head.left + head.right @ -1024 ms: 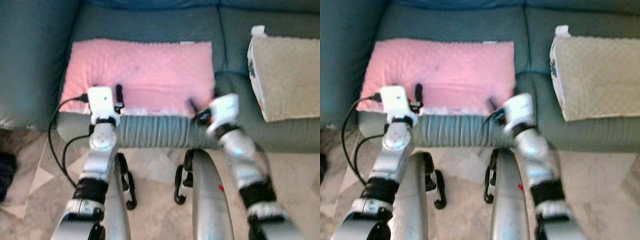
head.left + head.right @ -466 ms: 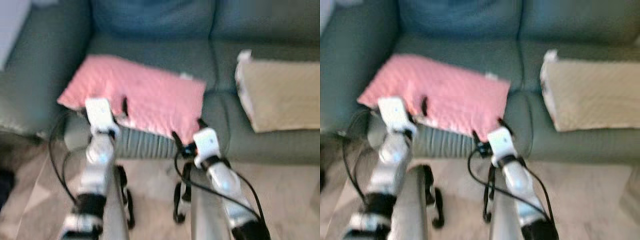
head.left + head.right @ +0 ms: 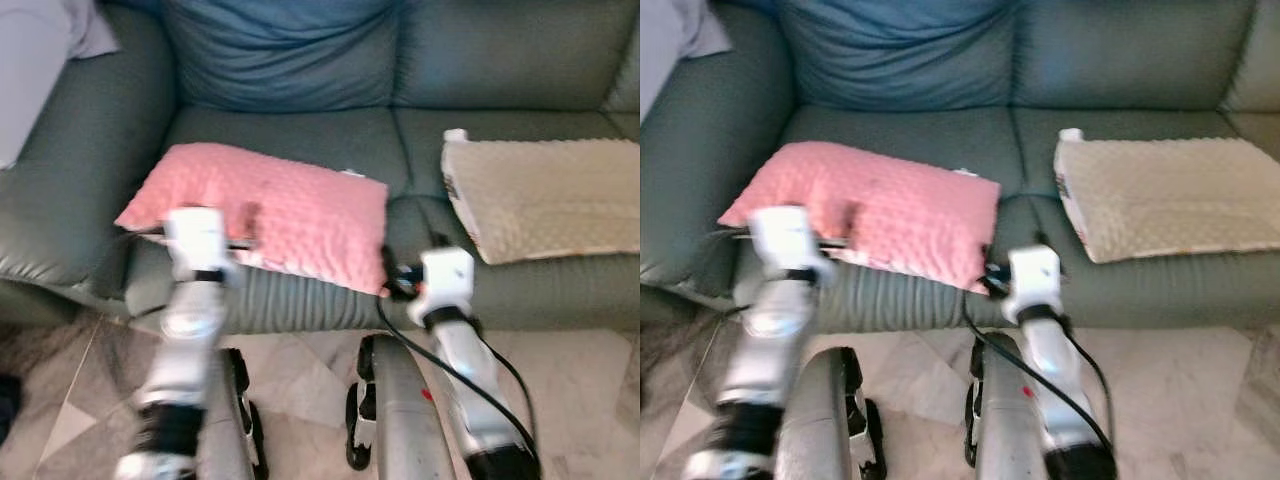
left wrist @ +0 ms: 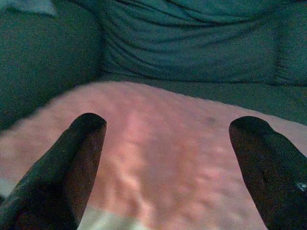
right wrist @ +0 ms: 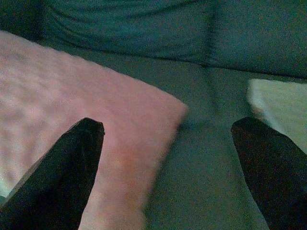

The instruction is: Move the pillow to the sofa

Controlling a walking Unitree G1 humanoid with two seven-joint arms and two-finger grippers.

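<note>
Looking down, I see both grippers spread wide and empty at the sofa's [image 3: 300, 150] front edge. My left gripper [image 4: 165, 143] sits over the pink pillow's [image 3: 270, 210] near left corner; my right gripper [image 5: 168, 148] straddles its near right corner. Beyond them, that pillow lies across the left seat cushion, long axis running left-right.

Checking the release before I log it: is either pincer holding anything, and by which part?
Nothing is held. Both the left pincer and the right pincer are open, at the front edge of the pink pillow lying on the sofa.
</note>
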